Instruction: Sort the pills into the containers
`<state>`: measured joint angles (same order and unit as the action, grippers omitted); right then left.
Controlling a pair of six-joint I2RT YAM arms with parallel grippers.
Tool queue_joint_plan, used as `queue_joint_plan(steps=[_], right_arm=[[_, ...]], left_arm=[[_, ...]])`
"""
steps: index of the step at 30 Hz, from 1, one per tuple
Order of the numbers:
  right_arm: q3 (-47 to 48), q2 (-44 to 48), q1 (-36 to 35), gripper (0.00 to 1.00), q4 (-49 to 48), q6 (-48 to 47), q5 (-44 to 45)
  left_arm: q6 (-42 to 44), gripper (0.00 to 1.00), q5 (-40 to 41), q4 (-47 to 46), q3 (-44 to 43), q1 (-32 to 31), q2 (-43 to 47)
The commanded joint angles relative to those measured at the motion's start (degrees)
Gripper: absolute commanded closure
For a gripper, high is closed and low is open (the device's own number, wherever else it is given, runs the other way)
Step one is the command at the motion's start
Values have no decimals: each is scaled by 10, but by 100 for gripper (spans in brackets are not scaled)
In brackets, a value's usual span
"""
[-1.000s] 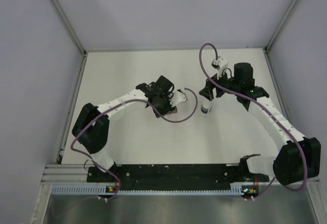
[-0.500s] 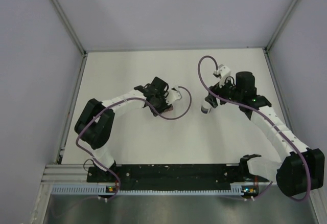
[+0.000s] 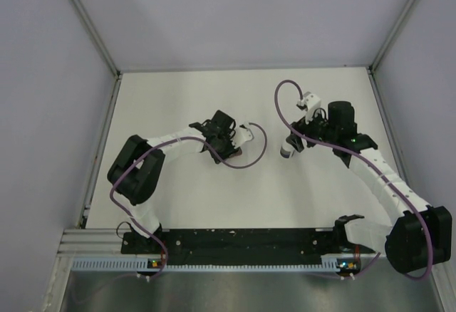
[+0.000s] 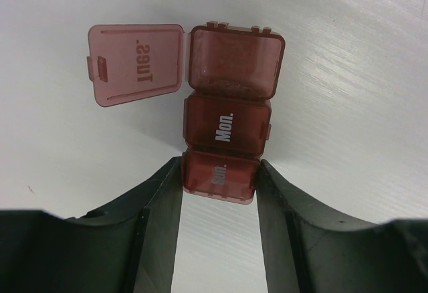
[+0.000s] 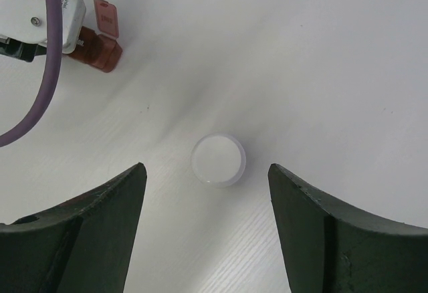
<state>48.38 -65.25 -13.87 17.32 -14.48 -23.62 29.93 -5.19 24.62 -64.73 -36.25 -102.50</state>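
- Containers (image 4: 224, 132) – a red-brown strip of three cells – are lying flat on the table (image 5: 334, 52), left of centre in the overhead view. Tues lid (image 4: 137, 65) is flipped open to the side and its cell is showing empty. Mon and Sun lids are down.
- Left gripper (image 4: 221, 176) is pinching the Sun end of the strip, one finger on each side, and holding it steady.
- White bottle (image 5: 218, 160), likely of pills, is sitting on the table well to the right of the strip. No loose pills are showing.
- Right gripper (image 5: 206, 172) is hovering over the bottle with its jaws spread, one on each side, neither touching it.
- Change over the last second: the right arm is settling in over the bottle and its jaws are opening slightly. The left arm is tucking its elbow in, and the strip is barely shifting.
- Meaning, as I'm reading it: the receiver is staged and the pick is lined up, but nothing is sorted yet. Descent and closing on the bottle are looking like the next move – it's tall and round, so slipping is the risk.
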Motion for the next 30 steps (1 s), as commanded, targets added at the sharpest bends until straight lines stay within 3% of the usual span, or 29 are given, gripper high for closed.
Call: queue_joint_plan(steps=[1,9,20,30], right_arm=[[0,4,2,26,-15,-7,-2],[-5,-6,2,26,-15,-12,-3],[-11,-49,2,28,-22,-13,12],[-14,-101,-28,27,-32,-15,61]], left_arm=[[-7,78,3,-30,9,2,-3],[-10,60,11,-39,14,2,-6],[-22,8,16,-43,12,2,34],[-36,1,-10,-11,-4,8,113]])
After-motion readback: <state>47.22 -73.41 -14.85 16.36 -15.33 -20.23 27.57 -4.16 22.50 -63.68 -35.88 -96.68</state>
